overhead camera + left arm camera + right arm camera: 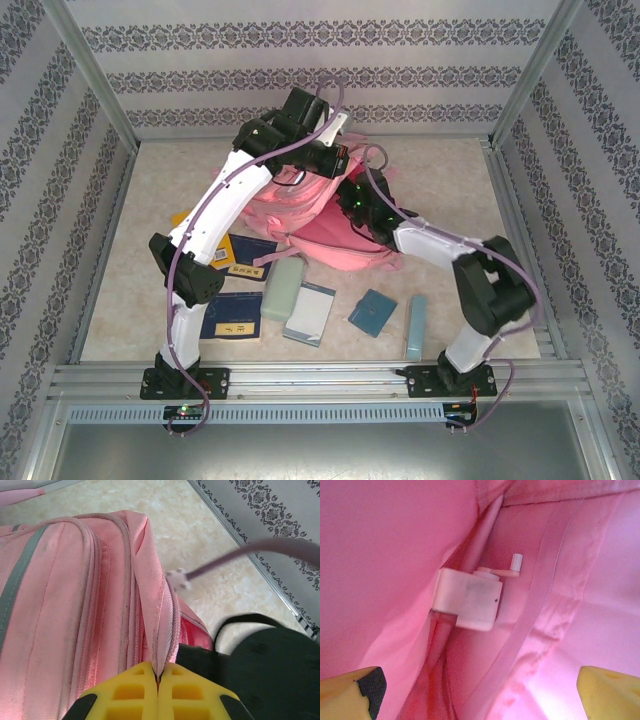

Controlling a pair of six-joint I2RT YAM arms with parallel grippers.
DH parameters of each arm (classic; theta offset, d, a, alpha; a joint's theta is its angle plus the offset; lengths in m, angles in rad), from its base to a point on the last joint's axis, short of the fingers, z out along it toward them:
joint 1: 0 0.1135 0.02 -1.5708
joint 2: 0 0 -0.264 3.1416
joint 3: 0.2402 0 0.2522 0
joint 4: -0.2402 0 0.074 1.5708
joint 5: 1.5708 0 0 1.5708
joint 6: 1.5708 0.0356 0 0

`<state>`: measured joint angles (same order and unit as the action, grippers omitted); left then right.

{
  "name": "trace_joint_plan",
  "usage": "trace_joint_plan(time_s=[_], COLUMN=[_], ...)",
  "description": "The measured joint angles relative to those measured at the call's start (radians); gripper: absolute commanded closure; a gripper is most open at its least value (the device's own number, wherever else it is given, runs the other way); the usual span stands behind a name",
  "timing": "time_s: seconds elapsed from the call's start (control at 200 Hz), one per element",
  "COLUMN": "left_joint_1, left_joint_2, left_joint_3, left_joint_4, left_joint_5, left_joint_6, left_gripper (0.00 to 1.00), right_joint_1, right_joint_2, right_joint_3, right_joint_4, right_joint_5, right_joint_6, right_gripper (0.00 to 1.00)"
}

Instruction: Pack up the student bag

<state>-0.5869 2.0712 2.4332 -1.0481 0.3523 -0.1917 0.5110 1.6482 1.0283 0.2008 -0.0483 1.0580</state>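
Note:
The student bag (322, 232), a large pink backpack, lies in the middle of the table with its mouth held up. My left gripper (159, 676) is shut on the pink zip-edged rim of the bag's opening (162, 625) and pinches the fabric between its yellow fingers. My right gripper (480, 692) is inside the bag, open, with its yellow fingertips (350, 690) far apart and nothing between them. A small white box with a crank handle (467, 599) rests against the pink lining just beyond the right fingers.
On the table in front of the bag lie two dark blue books (232, 315), a pale green case (282, 288), a white and blue notebook (310, 312), a small teal book (372, 312) and a long light blue box (416, 327). Metal rails edge the table.

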Motion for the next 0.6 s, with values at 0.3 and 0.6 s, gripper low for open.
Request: trace_joint_plan(time_s=[0.3, 0.6], left_joint_1=[0.005, 0.005], left_joint_2=[-0.008, -0.086], left_joint_3=[-0.159, -0.379], left_joint_4=[0.068, 0.180], left_joint_5=[0.046, 0.082], left_joint_6=[-0.012, -0.032], left_gripper=[1.00, 1.00], right_joint_1=[-0.241, -0.034], right_joint_2=[-0.343, -0.718], right_joint_3=[-0.417, -0.357], right_joint_4=[0.087, -0.554], right_joint_5=[-0.258, 0.083], right_joint_6=[-0.083, -0.280], right_gripper=[0.02, 0.02])
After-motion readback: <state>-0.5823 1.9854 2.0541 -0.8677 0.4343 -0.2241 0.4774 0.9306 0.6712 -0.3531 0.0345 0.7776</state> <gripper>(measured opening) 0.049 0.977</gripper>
